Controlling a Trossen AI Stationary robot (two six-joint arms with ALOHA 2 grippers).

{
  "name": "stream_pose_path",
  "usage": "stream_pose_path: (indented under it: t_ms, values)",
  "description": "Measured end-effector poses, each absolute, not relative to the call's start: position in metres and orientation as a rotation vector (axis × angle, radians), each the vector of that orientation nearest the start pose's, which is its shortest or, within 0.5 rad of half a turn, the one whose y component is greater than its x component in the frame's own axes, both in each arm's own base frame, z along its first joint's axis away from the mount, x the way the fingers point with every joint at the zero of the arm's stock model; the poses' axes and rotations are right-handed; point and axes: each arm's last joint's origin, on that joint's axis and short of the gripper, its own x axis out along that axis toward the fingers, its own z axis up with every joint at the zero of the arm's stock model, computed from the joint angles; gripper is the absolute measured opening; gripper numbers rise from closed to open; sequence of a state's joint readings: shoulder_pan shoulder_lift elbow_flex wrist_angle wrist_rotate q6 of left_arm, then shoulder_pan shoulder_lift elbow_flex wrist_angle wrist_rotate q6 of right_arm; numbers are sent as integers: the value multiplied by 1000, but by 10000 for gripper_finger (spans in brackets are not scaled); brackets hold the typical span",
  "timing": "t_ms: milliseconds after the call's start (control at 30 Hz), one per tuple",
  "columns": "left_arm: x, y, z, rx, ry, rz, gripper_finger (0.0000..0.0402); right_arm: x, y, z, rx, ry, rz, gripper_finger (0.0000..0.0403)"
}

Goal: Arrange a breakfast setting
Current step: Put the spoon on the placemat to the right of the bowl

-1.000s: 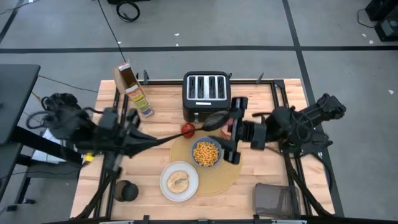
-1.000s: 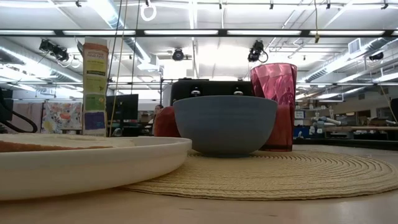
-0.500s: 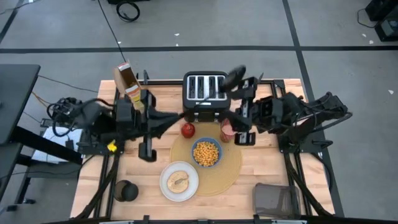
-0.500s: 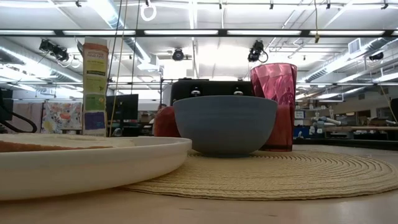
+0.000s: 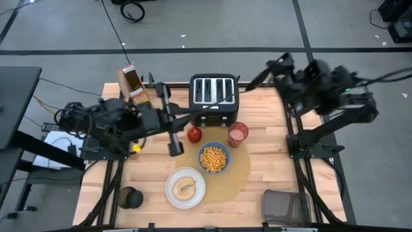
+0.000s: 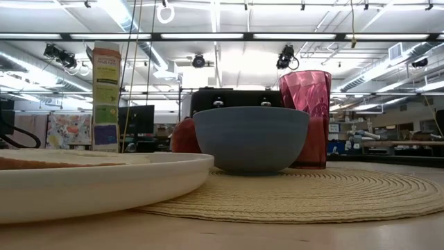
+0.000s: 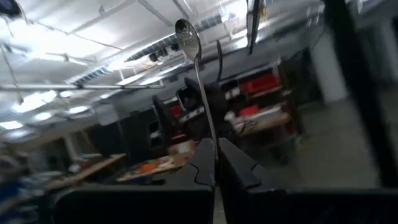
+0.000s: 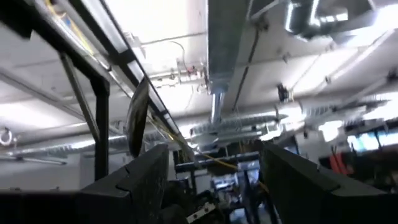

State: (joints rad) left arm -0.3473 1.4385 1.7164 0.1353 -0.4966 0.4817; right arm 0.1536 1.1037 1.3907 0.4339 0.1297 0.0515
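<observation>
Two grippers are up off the table. The left gripper (image 7: 215, 152) is clamped tight on the metal spoon (image 7: 198, 81): the handle is pinched between both fingers and the spoon's bowl stands clear beyond the tips, pointing out into the room. From above I can pick out the spoon as a thin line reaching across the black toaster (image 5: 214, 96).

Below and just ahead of that gripper sits the red apple (image 5: 194, 134), at the edge of the round tan placemat (image 5: 239, 174). Farther beyond it, on the mat, are the blue bowl (image 5: 214, 158) of yellow cereal and the translucent red cup (image 5: 237, 133), close together. The white plate (image 5: 174, 196), carrying a piece of bread, overlaps the mat's near-left rim. The cereal box (image 5: 136, 90) stands behind the left gripper.

From table height the bowl hides part of the apple, and the plate is cut off at the edge.

The right gripper (image 8: 214, 180) hangs beyond the table's far right corner, close to the spoon's bowl, its fingers spread with nothing between them.
</observation>
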Motion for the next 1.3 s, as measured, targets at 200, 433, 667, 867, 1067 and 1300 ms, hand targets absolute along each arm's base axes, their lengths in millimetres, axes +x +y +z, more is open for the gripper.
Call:
stream_pose_path:
  t_ms: [200, 433, 667, 867, 1067, 1300]
  values:
    - [301, -77, 511, 572, -184, 403, 8, 149, 14, 530, 392, -601, -67, 252]
    - [336, -57, 483, 851, 93, 630, 8, 135, 4, 513, 681, -478, -302, 252]
    - [362, -33, 459, 1126, 333, 709, 8, 140, 1, 502, 822, -460, -489, 251]
    - [377, -19, 446, 1282, 481, 743, 9, 150, -1, 496, 813, -481, -659, 249]
    - [381, -11, 442, 1371, 554, 767, 9, 165, -6, 489, 804, -470, -750, 221]
    - [380, -12, 445, 1446, 604, 785, 10, 177, -20, 474, 859, -446, -855, 179]
